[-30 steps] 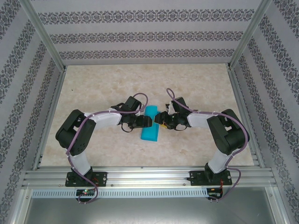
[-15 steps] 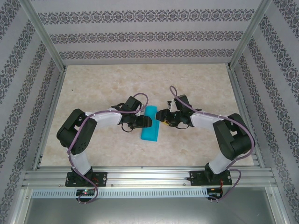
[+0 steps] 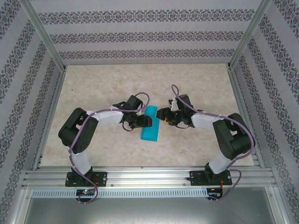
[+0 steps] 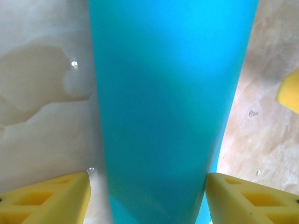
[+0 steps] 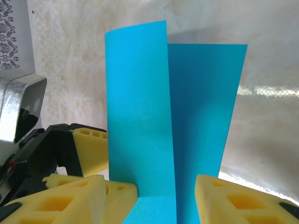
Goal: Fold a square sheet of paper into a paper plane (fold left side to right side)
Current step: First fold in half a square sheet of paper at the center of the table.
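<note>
The square sheet of paper (image 3: 150, 125) lies mid-table as a narrow teal strip, folded lengthwise. In the right wrist view its left half (image 5: 138, 107) stands up from the crease while its right half (image 5: 208, 112) lies flat. My left gripper (image 3: 143, 122) is at the strip's left edge, open, with the raised paper (image 4: 168, 102) between its yellow fingers (image 4: 51, 200). My right gripper (image 3: 163, 115) hovers open at the strip's upper right, fingers (image 5: 243, 200) astride the paper's near end. The paper plane, as a pointed dart, is out of view.
The marble-patterned table (image 3: 93, 88) is fenced by aluminium rails and patterned walls (image 3: 149, 37). The left gripper's black body and foam fingers (image 5: 88, 149) sit just behind the raised flap, close to my right fingers.
The right gripper has drawn back slightly up and to the right, and its elbow has swung outward. The left arm shifted slightly. The paper stays put.
</note>
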